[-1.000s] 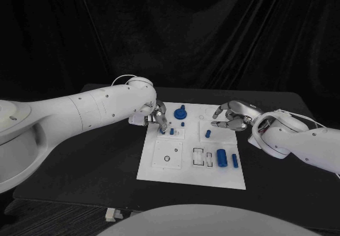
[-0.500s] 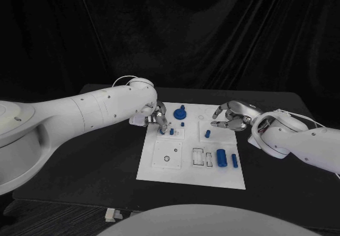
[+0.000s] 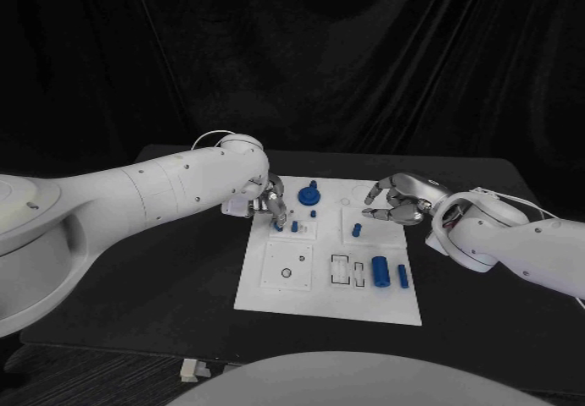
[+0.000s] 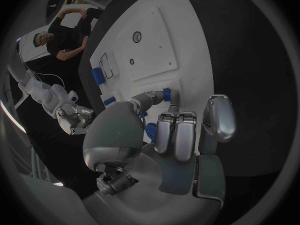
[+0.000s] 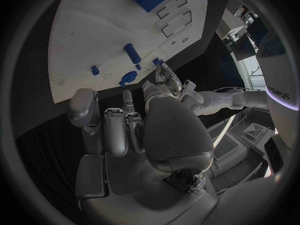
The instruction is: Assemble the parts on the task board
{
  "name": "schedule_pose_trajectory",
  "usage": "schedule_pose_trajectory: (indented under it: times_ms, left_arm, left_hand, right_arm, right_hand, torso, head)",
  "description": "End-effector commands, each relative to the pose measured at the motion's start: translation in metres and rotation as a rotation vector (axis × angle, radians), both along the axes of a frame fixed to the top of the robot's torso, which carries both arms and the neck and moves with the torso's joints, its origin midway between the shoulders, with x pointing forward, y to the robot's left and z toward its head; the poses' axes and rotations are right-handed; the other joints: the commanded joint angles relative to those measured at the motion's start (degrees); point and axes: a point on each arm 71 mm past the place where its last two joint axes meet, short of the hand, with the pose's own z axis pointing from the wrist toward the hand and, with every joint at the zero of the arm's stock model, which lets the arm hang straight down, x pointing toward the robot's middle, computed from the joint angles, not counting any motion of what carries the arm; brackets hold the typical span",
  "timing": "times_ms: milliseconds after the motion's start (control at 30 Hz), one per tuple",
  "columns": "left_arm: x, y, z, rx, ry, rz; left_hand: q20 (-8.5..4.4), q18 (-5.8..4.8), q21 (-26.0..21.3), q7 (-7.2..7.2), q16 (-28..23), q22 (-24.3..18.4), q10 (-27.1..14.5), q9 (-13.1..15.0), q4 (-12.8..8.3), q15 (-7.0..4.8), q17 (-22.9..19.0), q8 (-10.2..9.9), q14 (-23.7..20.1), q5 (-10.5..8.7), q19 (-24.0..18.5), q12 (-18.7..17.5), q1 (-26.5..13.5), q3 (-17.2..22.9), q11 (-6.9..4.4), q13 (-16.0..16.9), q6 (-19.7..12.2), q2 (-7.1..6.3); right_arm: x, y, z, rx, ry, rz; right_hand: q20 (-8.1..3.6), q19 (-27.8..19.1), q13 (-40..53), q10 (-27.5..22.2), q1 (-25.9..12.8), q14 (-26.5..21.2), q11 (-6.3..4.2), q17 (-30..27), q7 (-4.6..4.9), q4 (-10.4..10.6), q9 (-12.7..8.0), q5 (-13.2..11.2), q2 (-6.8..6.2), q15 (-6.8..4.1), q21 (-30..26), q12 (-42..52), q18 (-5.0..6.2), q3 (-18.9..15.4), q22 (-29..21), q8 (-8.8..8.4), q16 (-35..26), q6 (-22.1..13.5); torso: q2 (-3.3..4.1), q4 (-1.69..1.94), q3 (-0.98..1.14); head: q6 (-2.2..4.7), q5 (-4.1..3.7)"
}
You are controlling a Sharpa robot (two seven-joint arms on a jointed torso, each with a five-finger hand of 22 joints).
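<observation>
Silver left hand (image 3: 270,205) still pinching blue peg (image 3: 292,226), seemingly unmoved, right hand (image 3: 399,200) curled, holding nothing.

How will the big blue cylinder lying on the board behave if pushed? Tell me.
The cylinder lies on its side on the flat white board, so it would probably roll if pushed across its length. It looks like rigid plastic, likely light. Its smooth round surface may slip in a loose grip.

My two white arms end in silver hands, my left hand (image 3: 270,205) and my right hand (image 3: 399,199). The white task board (image 3: 275,292) carries small blue parts (image 3: 381,271) on a black table (image 3: 146,288).
</observation>
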Motion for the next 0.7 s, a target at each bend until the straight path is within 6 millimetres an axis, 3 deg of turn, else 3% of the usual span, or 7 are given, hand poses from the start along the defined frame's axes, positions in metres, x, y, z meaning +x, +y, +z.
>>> schedule_pose_trajectory:
  times_ms: [33, 700]
  left_arm:
    - [-0.0020, 0.0001, -0.0053, 0.002, 0.006, 0.002]
    - [-0.0025, 0.0008, -0.0058, -0.023, -0.025, 0.018]
  left_hand:
    - [0.11, 0.60, -0.24, -2.13, 0.12, 9.01, 4.22, -0.01, -1.50, -0.06, 13.24, -0.13, 4.53, 0.27, -0.23, -0.34, 0.21, 1.37, 0.21, 13.46, 1.66, 0.85]
    - [0.21, 0.55, -0.04, -2.06, 0.19, 9.08, 4.31, -0.19, -1.64, 0.05, 13.42, -0.42, 4.68, 0.81, -0.09, -0.28, -0.18, 1.55, 0.29, 13.54, 2.18, 1.53]
  right_arm:
    - [-0.0001, -0.0009, -0.0020, -0.009, 0.012, -0.014]
    - [-0.0003, -0.0002, -0.0041, -0.011, 0.017, -0.015]
  right_hand:
    - [0.19, -0.22, 12.76, 3.80, 0.54, 3.12, 0.48, 8.48, 0.22, -0.04, -0.05, 0.13, 0.18, 0.50, -0.37, -0.29, -0.47, 0.41, 7.41, -0.14, -0.38, 0.25]
    - [0.21, -0.27, 12.74, 3.77, 0.61, 3.07, 0.52, 8.37, 0.22, -0.07, -0.09, 0.17, 0.26, 0.53, -0.51, -0.31, -0.45, 0.48, 7.37, -0.16, -0.50, 0.28]
  torso:
    - [-0.01, 0.04, 0.06]
    - [-0.06, 0.11, 0.08]
  head:
    - [-0.01, 0.01]
    - [-0.01, -0.10]
